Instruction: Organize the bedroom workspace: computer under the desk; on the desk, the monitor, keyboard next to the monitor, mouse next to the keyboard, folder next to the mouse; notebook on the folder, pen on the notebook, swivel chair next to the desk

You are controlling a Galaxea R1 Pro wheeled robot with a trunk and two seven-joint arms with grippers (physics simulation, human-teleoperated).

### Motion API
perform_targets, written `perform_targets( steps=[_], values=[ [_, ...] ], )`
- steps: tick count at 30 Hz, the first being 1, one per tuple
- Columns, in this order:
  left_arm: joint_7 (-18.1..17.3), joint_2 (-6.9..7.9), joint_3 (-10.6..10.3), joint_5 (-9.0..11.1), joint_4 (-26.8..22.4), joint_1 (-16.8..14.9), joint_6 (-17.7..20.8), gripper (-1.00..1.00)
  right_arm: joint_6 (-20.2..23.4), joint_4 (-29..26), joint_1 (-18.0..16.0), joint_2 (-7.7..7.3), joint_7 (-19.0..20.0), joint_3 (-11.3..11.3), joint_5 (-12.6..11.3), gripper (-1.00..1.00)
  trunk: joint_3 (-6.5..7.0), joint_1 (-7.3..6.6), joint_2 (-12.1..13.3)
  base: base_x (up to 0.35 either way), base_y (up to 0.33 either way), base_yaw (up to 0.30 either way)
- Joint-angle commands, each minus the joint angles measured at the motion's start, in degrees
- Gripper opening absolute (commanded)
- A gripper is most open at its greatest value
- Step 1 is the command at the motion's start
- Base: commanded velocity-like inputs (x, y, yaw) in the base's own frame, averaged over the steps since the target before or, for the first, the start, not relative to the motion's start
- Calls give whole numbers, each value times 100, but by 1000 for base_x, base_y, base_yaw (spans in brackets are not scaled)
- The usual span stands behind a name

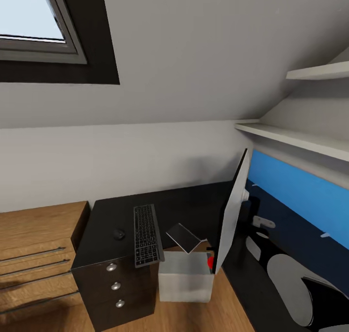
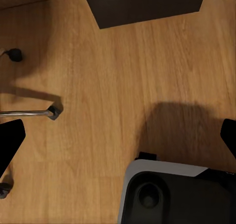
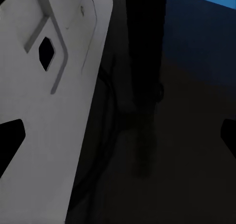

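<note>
Desk (image 1: 194, 203) w/ gear on it, computer (image 1: 185, 276) below.
Keyboard (image 1: 147, 235) left of monitor (image 1: 232, 213), mouse (image 1: 118, 234) just left of keyboard. Left gripper (image 2: 118, 138) & right gripper (image 3: 118, 135) both w/ fingers apart, holding nothing.

A glossy black desk (image 1: 194, 201) is seen — its drawer knobs silver. The keyboard (image 1: 146, 235) is coloured black within a silver-grey frame, the mouse (image 1: 118, 234) black, the computer (image 1: 185, 277) light grey. A bright blue wall panel (image 1: 300, 189) and warm wood-grain floor (image 2: 118, 86) are shown.
</note>
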Motion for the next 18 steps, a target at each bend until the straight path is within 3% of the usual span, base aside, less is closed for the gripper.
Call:
perform_targets(
  steps=[1, 9, 18],
  values=[
    [36, -1, -50, 23, 2, -3, -10, 100, -24, 9, -3, 1, -12, -8, -5, 100, -2, 2, -4, 0, 0, 90],
    [36, -1, -50, 23, 1, 0, -10, 100, -24, 4, -3, 0, -22, -7, -2, 100, -2, 2, -4, 0, 0, 196],
    [36, -1, -50, 23, 1, 1, -10, 100, -24, 0, -3, -7, -16, -16, 5, 100, -2, 2, -4, 0, 0, 14]
  ],
)
